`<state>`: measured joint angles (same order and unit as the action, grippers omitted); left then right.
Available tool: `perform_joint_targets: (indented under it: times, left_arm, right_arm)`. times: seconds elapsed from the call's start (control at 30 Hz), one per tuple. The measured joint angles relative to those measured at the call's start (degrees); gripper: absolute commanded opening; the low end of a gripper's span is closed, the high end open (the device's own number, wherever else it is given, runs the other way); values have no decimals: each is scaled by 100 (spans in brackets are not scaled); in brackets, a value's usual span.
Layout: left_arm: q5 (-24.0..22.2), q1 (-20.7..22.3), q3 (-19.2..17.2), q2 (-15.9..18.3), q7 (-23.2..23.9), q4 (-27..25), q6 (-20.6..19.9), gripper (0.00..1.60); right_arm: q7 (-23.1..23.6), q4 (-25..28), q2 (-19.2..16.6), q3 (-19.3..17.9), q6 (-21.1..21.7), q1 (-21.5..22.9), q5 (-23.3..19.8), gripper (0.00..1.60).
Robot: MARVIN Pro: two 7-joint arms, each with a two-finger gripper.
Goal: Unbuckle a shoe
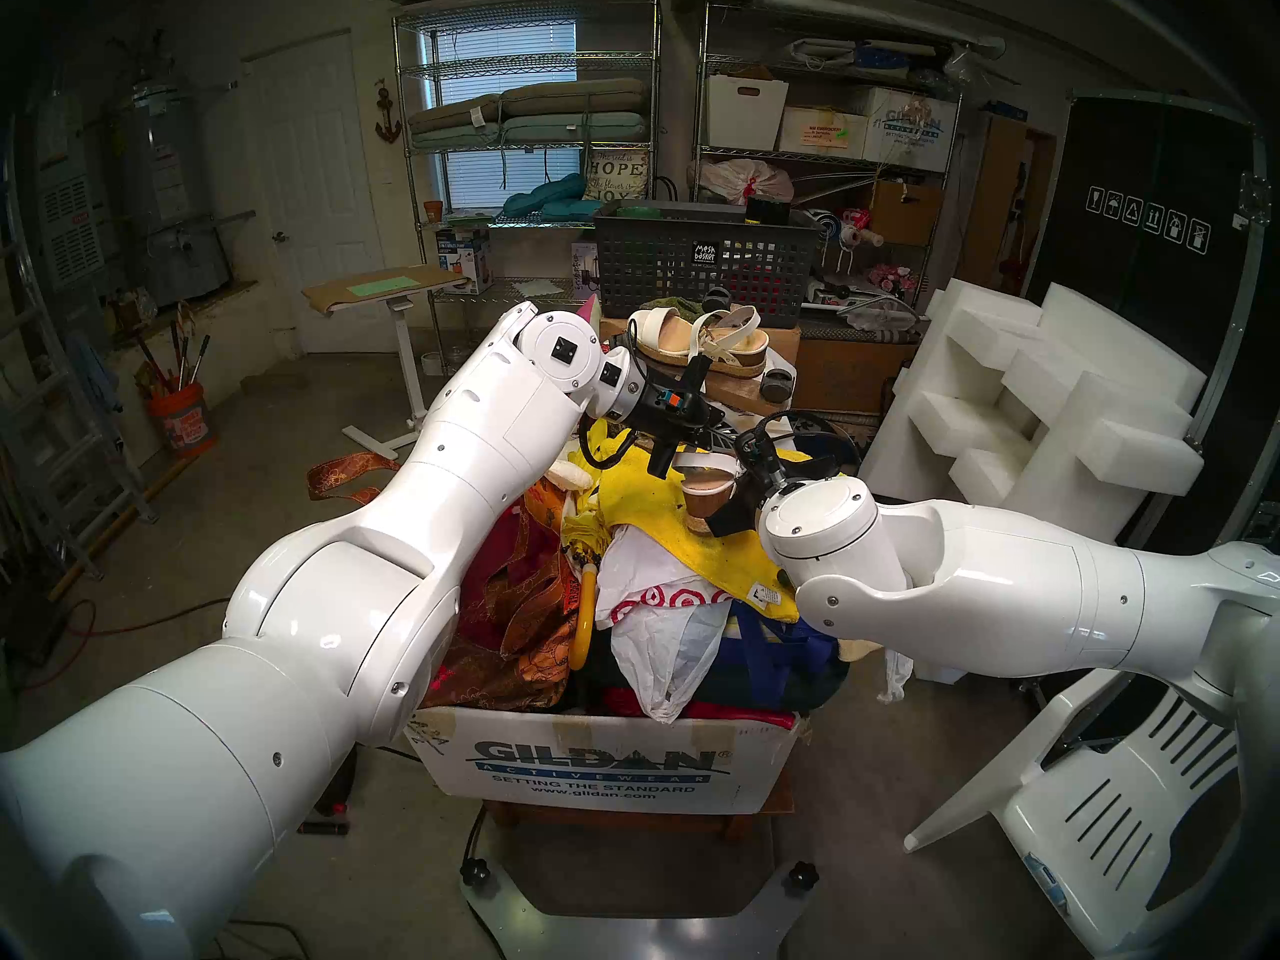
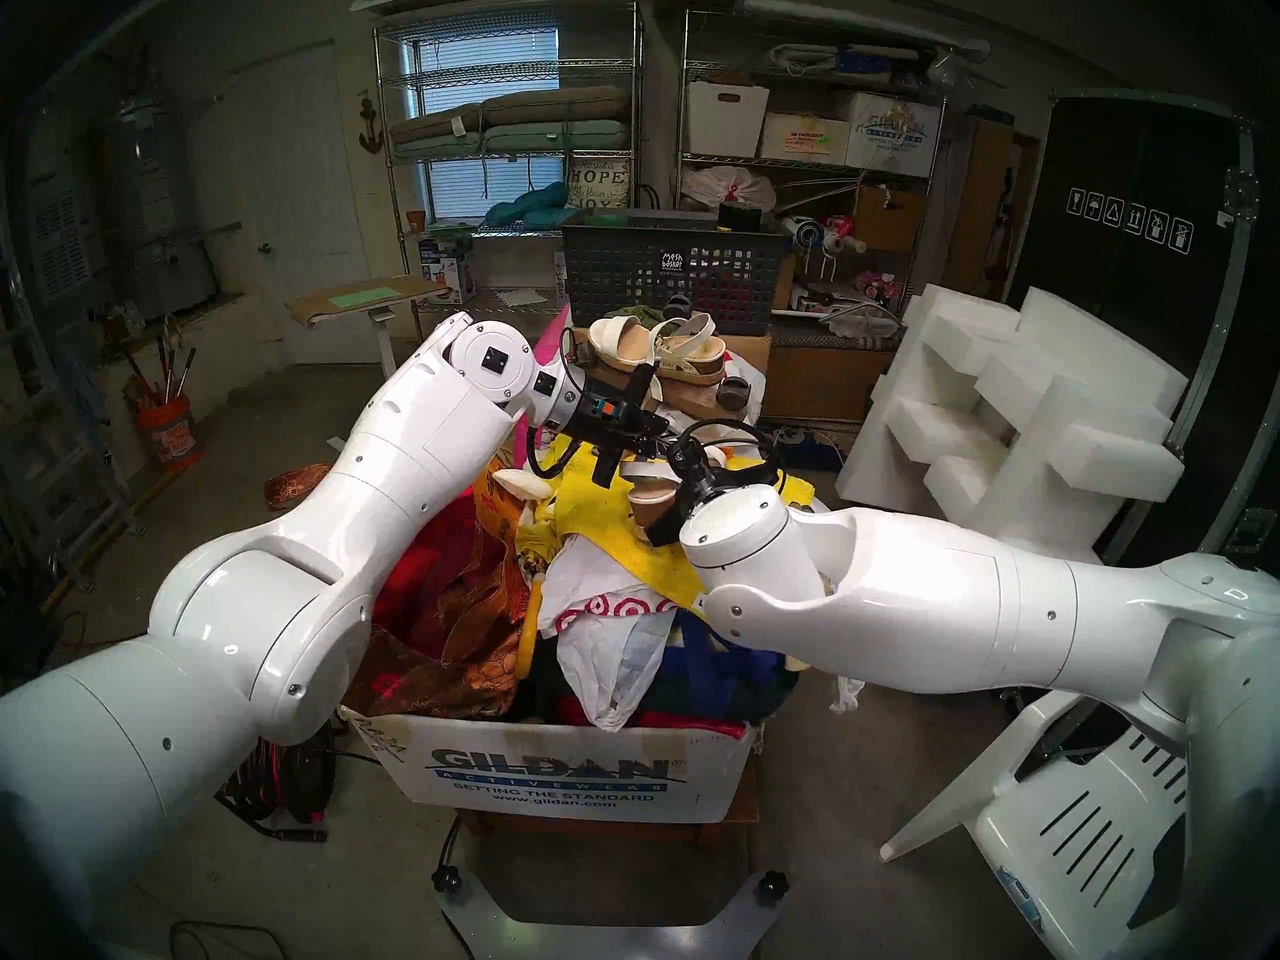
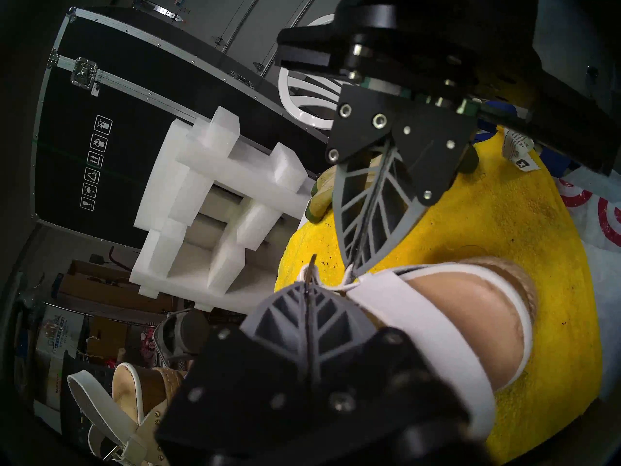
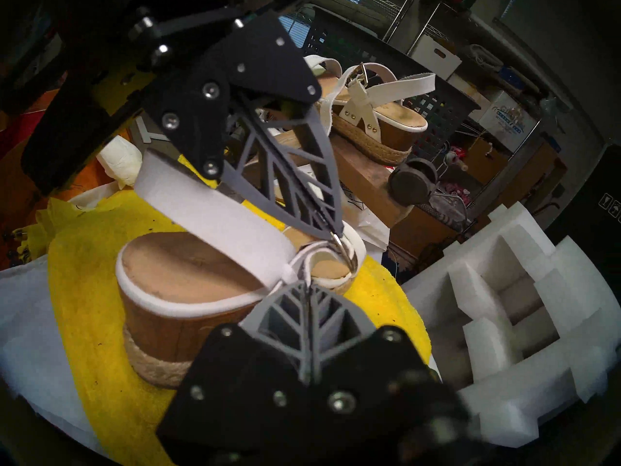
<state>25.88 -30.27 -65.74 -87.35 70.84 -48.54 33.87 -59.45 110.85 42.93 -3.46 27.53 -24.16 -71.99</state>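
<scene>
The shoe (image 1: 703,498) is a wedge sandal with white straps, a tan footbed (image 4: 188,263) and a cork-look heel. It stands on a yellow towel (image 1: 644,494) on top of a full box. Both grippers meet at its ankle strap. My left gripper (image 4: 334,236) comes in from above and is shut on the small metal buckle (image 4: 346,255). My right gripper (image 4: 307,282) is shut on the thin white strap (image 4: 292,273) just beside the buckle. In the left wrist view my left gripper (image 3: 309,283) pinches the buckle end, and my right gripper (image 3: 353,270) closes on the strap close by.
The matching twin sandal (image 1: 692,342) lies on a wooden board behind, in front of a dark mesh basket (image 1: 699,266). The towel tops a cardboard box (image 1: 602,764) heaped with bags and cloth. White foam blocks (image 1: 1039,411) and a white plastic chair (image 1: 1108,799) stand on the right.
</scene>
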Motion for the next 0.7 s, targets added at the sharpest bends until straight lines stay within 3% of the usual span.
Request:
perform_joint_targets:
  times: [0.7]
  left_arm:
    - [-102, -51, -52, 160, 117, -164, -114, 0]
  right_arm:
    - [-176, -34, 89, -18, -249, -2, 233, 0]
